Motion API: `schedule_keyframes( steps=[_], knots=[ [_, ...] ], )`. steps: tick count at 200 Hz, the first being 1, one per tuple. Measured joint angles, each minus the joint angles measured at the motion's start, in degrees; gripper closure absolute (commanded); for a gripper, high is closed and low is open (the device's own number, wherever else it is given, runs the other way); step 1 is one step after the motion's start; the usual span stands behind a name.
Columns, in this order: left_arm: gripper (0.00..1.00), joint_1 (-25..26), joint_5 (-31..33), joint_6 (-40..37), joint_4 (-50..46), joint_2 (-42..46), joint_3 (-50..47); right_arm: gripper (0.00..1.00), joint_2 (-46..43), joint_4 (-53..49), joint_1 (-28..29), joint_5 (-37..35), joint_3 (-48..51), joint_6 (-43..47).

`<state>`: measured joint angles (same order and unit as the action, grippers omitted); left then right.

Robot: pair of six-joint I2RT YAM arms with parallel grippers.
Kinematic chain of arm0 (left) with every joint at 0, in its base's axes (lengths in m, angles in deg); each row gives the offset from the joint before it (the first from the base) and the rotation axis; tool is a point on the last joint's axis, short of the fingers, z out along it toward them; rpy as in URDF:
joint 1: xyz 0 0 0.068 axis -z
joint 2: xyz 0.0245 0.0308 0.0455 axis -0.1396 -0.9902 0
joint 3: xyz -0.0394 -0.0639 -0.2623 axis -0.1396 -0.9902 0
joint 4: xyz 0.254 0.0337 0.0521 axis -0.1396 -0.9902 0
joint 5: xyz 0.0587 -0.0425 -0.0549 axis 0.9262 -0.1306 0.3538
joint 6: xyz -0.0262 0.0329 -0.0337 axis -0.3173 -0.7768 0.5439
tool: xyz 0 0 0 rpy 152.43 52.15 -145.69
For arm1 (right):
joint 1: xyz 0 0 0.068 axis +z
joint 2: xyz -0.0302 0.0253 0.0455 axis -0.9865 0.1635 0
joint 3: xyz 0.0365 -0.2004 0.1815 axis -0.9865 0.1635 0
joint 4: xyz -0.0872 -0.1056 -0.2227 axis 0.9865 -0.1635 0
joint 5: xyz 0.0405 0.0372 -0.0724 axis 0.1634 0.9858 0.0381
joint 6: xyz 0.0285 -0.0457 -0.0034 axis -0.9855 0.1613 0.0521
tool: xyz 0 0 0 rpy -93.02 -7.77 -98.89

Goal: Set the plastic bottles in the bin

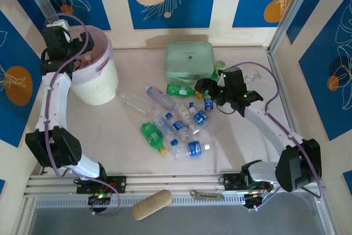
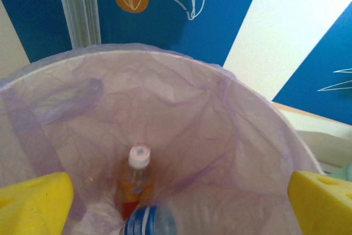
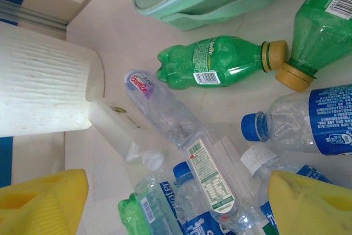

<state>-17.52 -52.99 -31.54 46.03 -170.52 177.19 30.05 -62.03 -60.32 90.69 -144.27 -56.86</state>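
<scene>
Yellow pads (image 2: pixel 33 202) of my left gripper (image 2: pixel 179 205) stand wide apart over the bin (image 2: pixel 165 54), nothing between them. Two plastic bottles (image 2: pixel 137 171) lie below, inside. Most remain in a pile (image 1: pixel 181 127) on the table (image 1: pixel 247 147) — my right gripper (image 3: pixel 179 202) hangs open and empty just above it, a clear bottle (image 3: pixel 212 182) under the gap.

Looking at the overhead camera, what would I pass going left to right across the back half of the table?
Bin → mint case → right arm → lone clear bottle.
</scene>
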Motion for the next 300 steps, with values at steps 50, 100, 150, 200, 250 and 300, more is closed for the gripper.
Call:
schedule_keyframes(
  steps=[50,100,150,200,250,300],
  knots=[
    [0.01,6.69,-1.16,1.05,-0.15,10.36,-4.35,0.14,4.26,-2.84,2.47,-0.04,-4.46,2.69],
    [0.01,20.52,1.70,2.60,-0.74,21.59,-14.99,0.01,6.82,-3.28,4.15,-0.04,-5.20,4.09],
    [0.01,30.49,8.11,13.42,-2.21,26.23,-32.00,0.01,7.02,-3.37,4.76,-1.79,-5.31,4.11],
    [0.01,38.12,17.99,24.52,-3.26,24.04,-38.69,0.01,6.12,-3.28,4.90,-3.54,-5.20,4.13],
    [0.01,42.91,24.79,36.61,-2.16,16.28,-40.94,0.01,3.37,-0.98,4.90,-3.48,-2.40,5.16],
    [0.01,42.95,26.23,45.53,1.70,4.76,-40.59,0.01,3.19,0.79,4.90,-2.19,-1.09,6.69]
  ],
)
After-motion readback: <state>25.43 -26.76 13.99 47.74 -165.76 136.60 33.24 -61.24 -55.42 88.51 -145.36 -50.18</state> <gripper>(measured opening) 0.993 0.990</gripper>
